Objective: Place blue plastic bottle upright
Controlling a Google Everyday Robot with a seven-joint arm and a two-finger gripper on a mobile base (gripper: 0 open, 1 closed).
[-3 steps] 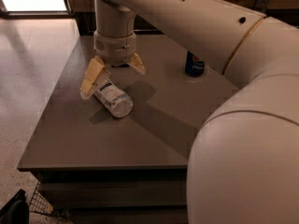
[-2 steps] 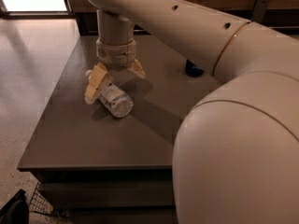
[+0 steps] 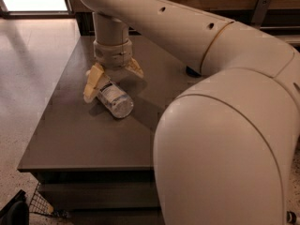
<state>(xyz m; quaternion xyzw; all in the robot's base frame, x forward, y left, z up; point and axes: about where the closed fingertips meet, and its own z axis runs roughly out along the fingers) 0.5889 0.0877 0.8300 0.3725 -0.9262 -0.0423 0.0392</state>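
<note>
Far left: pale speckled floor (image 3: 28, 78), with a bit of wire basket (image 3: 44, 204) at the bottom corner by the table foot. Dark grey table (image 3: 65, 135) fills the left half of the view

On the table's left-middle part, the blue plastic bottle (image 3: 116, 101) lies on its side: clear body, white printed label, round base turned toward the camera and to the right, cap end pointing back-left under the claw. Not upright yet, so the task looks to be at the grasp stage

The gripper (image 3: 114, 83) hangs straight down over the bottle's cap end, close to the table top. Claw is spread, one yellowish finger low on the left side of the bottle, the other higher on the right-rear side, so the neck end sits between them. Nothing pinched as far as I can see; the left finger is just beside or brushing the bottle, can't tell which. Straddling the upper end probably makes sense, since a hold near the cap would let the base swing down when lifted. Round body could roll if nudged before the fingers close

Right: the cream arm (image 3: 197, 32) arcs from the wrist across the top, and its big near link blocks the right half of the view. A dark sliver (image 3: 191, 72) at the arm's edge is too hidden to name
</note>
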